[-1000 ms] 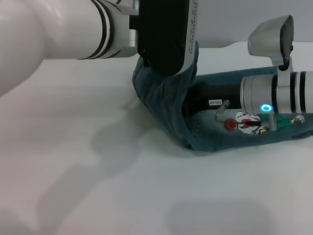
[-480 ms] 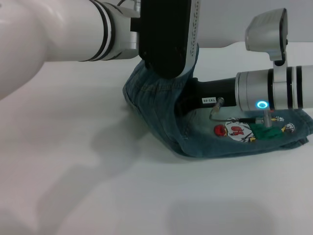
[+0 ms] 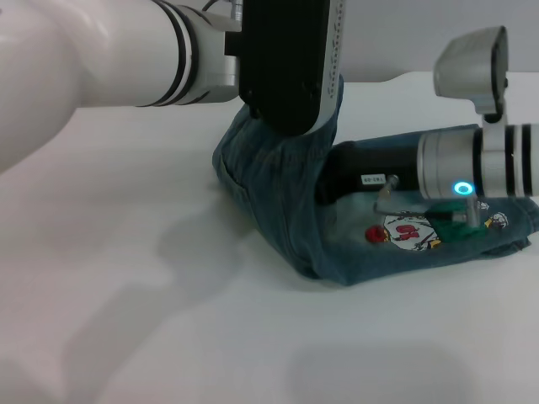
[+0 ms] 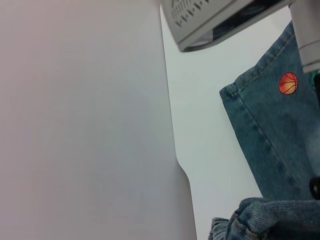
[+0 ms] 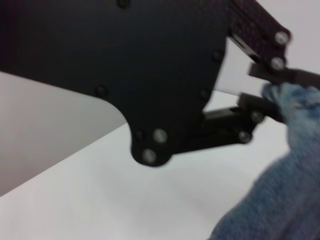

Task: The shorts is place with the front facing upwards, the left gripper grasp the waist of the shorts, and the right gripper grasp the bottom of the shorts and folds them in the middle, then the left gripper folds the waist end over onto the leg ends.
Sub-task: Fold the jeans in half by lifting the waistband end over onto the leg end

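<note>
- The white bench (image 3: 168, 337) is seen bare in the foreground.
- Behind it, the shorts (image 3: 278, 202) are laid on the bench, cartoon print (image 3: 408, 233) upward; the lengthwise fold is judged done.
- The right end effector (image 3: 337, 181) is reached in under the raised denim; whether it is open or closed cannot be told.
- Farther back, the waist (image 5: 290, 97) is pinched and lifted by the closed left end effector (image 5: 272, 90).
- Carrying the waist over onto the leg ends is judged left, and the right arm is seen in that path.
</note>
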`<state>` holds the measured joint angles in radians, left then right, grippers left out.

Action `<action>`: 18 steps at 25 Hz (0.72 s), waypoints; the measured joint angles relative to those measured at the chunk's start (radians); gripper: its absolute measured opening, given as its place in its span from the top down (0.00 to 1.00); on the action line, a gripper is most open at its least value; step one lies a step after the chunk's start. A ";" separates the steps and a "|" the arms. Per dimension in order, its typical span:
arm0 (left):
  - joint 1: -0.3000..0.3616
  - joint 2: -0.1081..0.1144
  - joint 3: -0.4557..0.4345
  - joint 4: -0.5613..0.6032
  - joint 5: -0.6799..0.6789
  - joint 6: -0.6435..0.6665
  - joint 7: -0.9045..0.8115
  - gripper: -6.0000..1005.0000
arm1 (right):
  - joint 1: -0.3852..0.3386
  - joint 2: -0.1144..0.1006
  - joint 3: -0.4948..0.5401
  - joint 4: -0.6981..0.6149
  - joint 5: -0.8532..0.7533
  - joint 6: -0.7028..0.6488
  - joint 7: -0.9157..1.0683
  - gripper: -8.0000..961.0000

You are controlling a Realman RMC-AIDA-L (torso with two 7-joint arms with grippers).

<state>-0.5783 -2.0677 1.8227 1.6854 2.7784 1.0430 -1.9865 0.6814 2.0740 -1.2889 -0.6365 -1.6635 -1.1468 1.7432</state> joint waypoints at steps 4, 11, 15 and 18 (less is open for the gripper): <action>0.000 0.000 0.003 0.002 0.001 0.000 0.000 0.89 | -0.034 -0.004 0.006 -0.005 -0.003 0.003 0.000 0.90; 0.001 0.000 0.014 0.002 0.002 0.000 -0.003 0.89 | -0.082 -0.011 0.017 -0.022 -0.016 0.013 -0.001 0.90; 0.003 0.000 0.025 0.002 0.004 0.000 -0.011 0.89 | -0.119 -0.012 0.018 -0.056 -0.029 0.035 -0.001 0.90; 0.006 0.000 0.031 0.004 0.004 -0.006 -0.013 0.89 | -0.141 -0.014 0.026 -0.073 -0.031 0.054 0.000 0.90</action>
<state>-0.5727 -2.0677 1.8536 1.6890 2.7825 1.0370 -2.0000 0.5403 2.0600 -1.2634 -0.7090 -1.6946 -1.0925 1.7428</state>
